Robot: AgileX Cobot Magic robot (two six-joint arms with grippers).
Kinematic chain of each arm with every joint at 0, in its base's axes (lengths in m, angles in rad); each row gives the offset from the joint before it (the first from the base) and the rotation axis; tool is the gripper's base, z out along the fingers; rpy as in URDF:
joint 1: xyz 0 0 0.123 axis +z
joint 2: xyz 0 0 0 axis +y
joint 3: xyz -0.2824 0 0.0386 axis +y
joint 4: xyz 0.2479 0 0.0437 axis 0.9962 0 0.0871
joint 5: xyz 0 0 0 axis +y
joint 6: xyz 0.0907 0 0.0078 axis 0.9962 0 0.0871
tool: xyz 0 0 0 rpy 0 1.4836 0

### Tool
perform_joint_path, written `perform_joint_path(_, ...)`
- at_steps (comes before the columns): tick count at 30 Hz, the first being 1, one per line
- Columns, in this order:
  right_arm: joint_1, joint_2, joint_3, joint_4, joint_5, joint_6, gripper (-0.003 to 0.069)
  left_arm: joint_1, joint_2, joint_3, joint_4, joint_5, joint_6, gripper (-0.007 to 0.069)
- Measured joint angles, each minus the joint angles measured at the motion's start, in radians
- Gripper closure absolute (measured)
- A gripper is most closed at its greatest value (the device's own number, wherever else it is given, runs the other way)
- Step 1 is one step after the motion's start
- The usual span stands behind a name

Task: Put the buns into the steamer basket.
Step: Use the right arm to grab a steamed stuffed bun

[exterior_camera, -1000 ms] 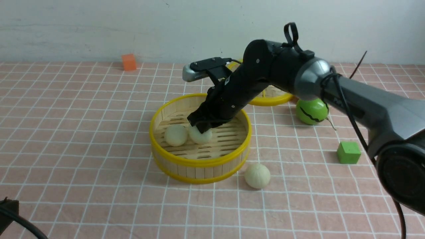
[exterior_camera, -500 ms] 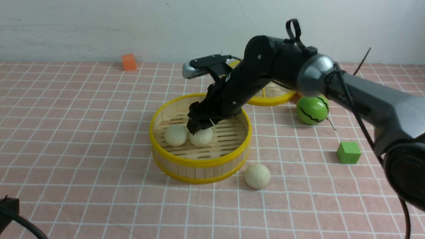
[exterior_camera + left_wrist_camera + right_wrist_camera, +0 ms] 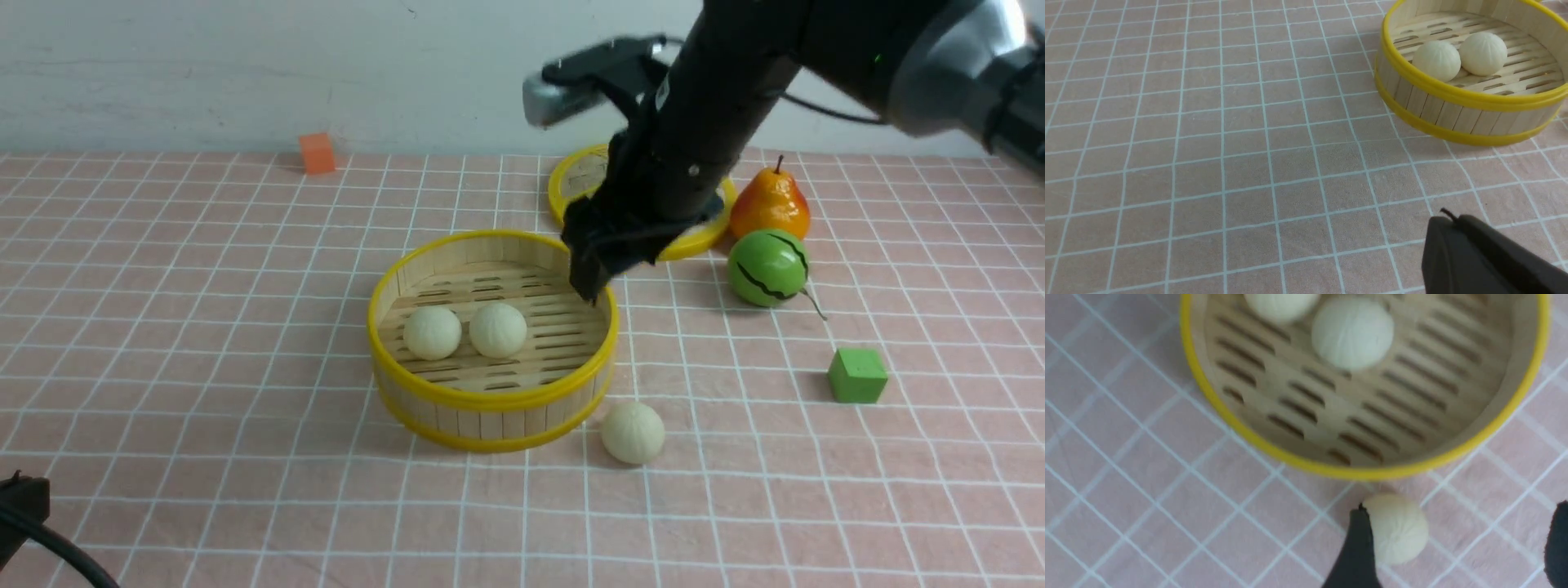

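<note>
Pink grid-cloth bench point(image 3: 204, 327), white wall point(image 3: 245, 65) behind. I see two small cream-white pleated buns point(image 3: 432, 332) point(image 3: 498, 330) side by side in the round yellow-rimmed bamboo steamer basket point(image 3: 490, 400). The third bun point(image 3: 633, 433) is on the cloth just beside its near rim. My right hand point(image 3: 608, 273) is open and empty above the far right rim. My left hand point(image 3: 1447, 222) is closed, well apart.

Front camera faces the wall point(image 3: 245, 65); both wrist cameras look down, sharing the steamer basket point(image 3: 490, 400).
</note>
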Motion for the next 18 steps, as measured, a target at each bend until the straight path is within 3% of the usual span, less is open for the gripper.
perform_joint_path(5, 0.001, 0.021, 0.257, -0.058, -0.109, 0.017, 0.0101, 0.000, 0.000, 0.000, 0.000, 0.001, -0.001, 0.0638)
perform_joint_path(13, 0.001, 0.022, 0.300, -0.048, -0.269, 0.043, 0.0109, 0.000, 0.000, 0.000, 0.000, -0.002, -0.003, 0.0638)
perform_joint_path(18, 0.001, 0.063, 0.300, -0.037, -0.238, 0.044, 0.0201, 0.000, 0.000, 0.000, 0.000, -0.003, -0.006, 0.0638)
